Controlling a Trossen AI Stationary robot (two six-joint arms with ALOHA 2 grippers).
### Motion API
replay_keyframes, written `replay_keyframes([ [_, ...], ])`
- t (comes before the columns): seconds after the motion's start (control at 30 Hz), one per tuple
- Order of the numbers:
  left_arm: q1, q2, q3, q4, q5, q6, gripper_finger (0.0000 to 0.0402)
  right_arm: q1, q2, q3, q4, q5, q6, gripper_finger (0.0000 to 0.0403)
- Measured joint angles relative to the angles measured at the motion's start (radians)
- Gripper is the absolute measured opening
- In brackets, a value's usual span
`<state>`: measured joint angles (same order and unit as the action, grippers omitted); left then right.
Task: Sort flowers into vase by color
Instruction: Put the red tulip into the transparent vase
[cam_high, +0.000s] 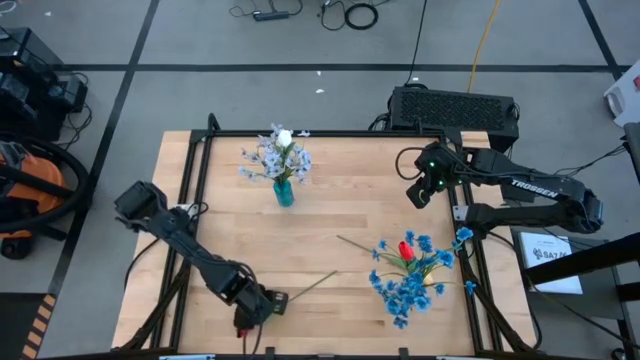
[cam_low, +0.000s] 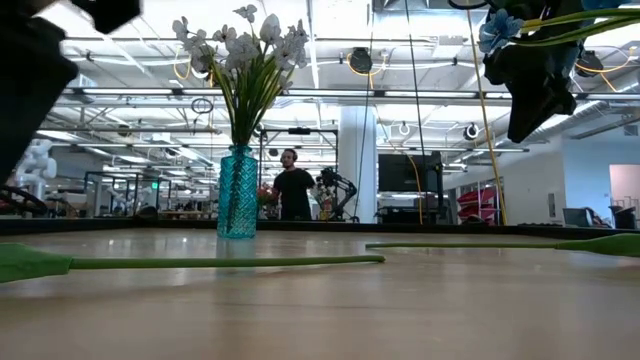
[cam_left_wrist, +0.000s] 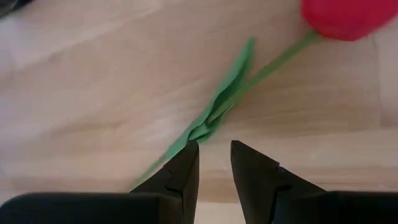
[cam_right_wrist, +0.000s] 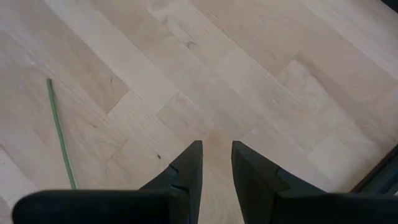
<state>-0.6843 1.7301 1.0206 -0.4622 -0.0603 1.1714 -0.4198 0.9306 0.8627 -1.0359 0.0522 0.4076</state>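
A red tulip (cam_left_wrist: 341, 15) lies flat on the table near its near-left corner, its green stem and leaf (cam_left_wrist: 227, 93) running toward my left gripper (cam_left_wrist: 214, 149). That gripper is open by a narrow gap, its tips just over the leaf's end and apart from it. In the high view my left gripper (cam_high: 258, 303) hides the bloom, and the stem (cam_high: 315, 283) sticks out to its right. My right gripper (cam_high: 418, 195) hovers open over bare wood (cam_right_wrist: 214, 146) at the far right. A teal vase (cam_high: 284, 192) stands upright and holds pale blue-white sprays and a white bud (cam_high: 284, 137).
A heap of bright blue sprays with a second red tulip (cam_high: 407, 250) lies at the table's right, one long stem (cam_high: 355, 245) pointing left. A black rail (cam_high: 196, 180) frames the tabletop. A person (cam_low: 293, 185) stands far behind the table. Bare wood lies between vase and heap.
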Motion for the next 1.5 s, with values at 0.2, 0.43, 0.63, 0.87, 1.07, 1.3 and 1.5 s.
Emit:
replay_keyframes([
  [0.2,-0.017,0.046,0.028,-0.005,-0.007,0.176,0.0099,0.0,0.0,0.0,0.0,-0.002,0.0,0.0077],
  [0.43,-0.019,0.101,0.093,0.002,-0.005,0.205,0.0099,0.0,0.0,0.0,0.0,-0.002,-0.001,0.0077],
  [0.63,-0.019,0.144,0.096,-0.004,0.023,0.199,0.0099,0.0,-0.001,0.0,0.0,-0.002,-0.011,0.0077],
  [0.87,-0.009,0.184,0.098,-0.052,-0.005,0.022,0.0098,0.0,-0.001,0.0,0.0,-0.002,-0.031,0.0077],
  [1.07,0.058,0.18,0.098,-0.105,0.027,-0.252,0.0045,0.0,-0.001,0.0,0.0,-0.002,-0.034,0.0077],
  [1.3,0.143,0.179,0.094,-0.104,0.152,-0.69,0.0005,0.001,-0.001,0.0,0.0,-0.006,-0.052,0.0077],
  [1.5,0.195,0.136,0.089,-0.111,0.136,-0.968,0.0002,0.002,-0.001,0.0,0.0,-0.006,-0.079,0.0077],
])
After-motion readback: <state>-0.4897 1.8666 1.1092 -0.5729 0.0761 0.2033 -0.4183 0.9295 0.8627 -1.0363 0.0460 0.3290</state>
